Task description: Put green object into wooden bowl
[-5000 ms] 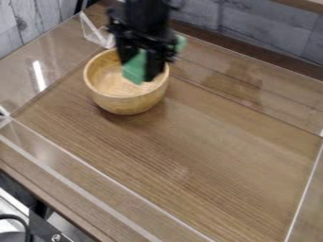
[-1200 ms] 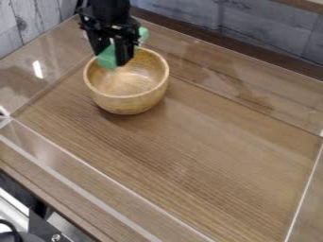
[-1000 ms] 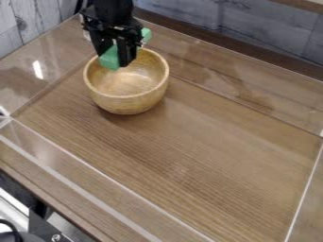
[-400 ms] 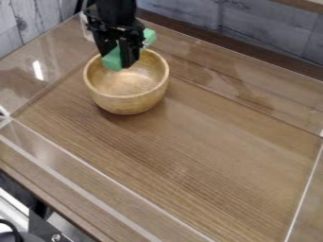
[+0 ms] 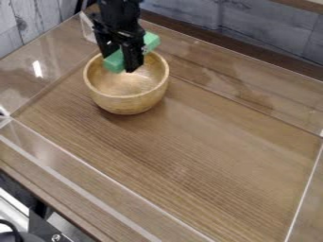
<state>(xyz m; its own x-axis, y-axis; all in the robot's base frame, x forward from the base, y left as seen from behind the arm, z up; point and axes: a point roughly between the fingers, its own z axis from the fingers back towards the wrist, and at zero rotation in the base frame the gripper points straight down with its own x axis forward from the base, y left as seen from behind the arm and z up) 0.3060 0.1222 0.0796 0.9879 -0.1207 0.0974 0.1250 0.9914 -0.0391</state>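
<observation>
The green object (image 5: 130, 54) sits in the upper left of the frame, at the far rim of the wooden bowl (image 5: 127, 83), partly over the bowl's hollow. You see it only in pieces: a bright patch to the right of the dark fingers and another showing between them and lower down. Whether it rests on the rim or hangs clear of it cannot be told from this view.

The gripper (image 5: 123, 57) comes down from the top edge, black, pointing straight down, its fingers on either side of the block. They clamp it.

The bowl stands upright on the wooden tabletop (image 5: 202, 142), its inside bare and pale where visible. A clear low wall (image 5: 139, 219) borders the tabletop along the lower edge
</observation>
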